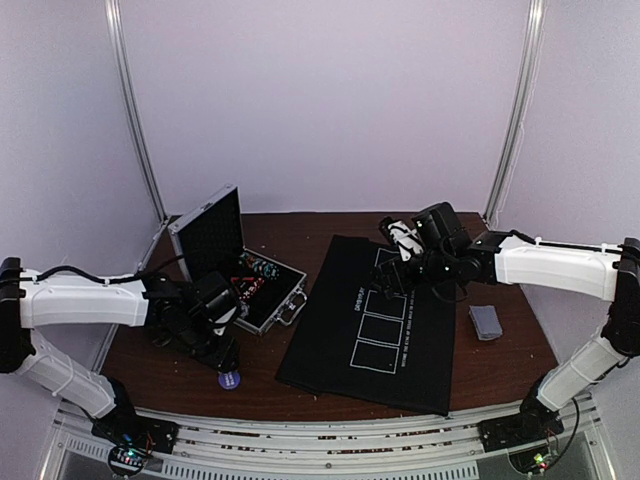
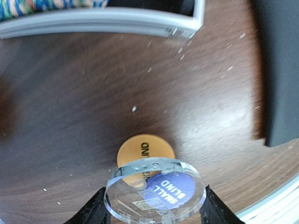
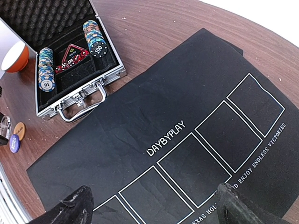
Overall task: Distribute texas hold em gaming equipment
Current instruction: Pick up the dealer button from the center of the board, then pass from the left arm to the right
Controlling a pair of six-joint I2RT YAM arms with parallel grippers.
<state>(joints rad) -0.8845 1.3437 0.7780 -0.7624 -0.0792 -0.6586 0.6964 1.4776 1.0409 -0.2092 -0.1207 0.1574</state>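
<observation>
Gripping by the rim: the left fingers [image 2: 91,214], at the bottom edge of the left wrist view, press on either side of a clear round button with the purple small-blind disc seen through it. Whether it is off the bench [image 2: 70,116] cannot be told. Just above it in frame the orange disc [image 2: 140,149] lies flat on the wood, partly overlapped in view by the gripped one. Farther up runs the rim of the silver case [image 2: 117,25]; the black mat [image 2: 280,70] fills the right edge. The right fingers [image 3: 70,207] stand wide apart, nothing between them, over the mat. Poker chips [image 3: 96,39] sit stacked in the case at the upper left of that view, and the playing cards [image 1: 485,322] lie at the right of the overhead view. Step in hand, as judged: carrying the clear button to its place. Sound practice would be a straight lift clear of the orange disc, the button kept level, and release only once it rests flat.
</observation>
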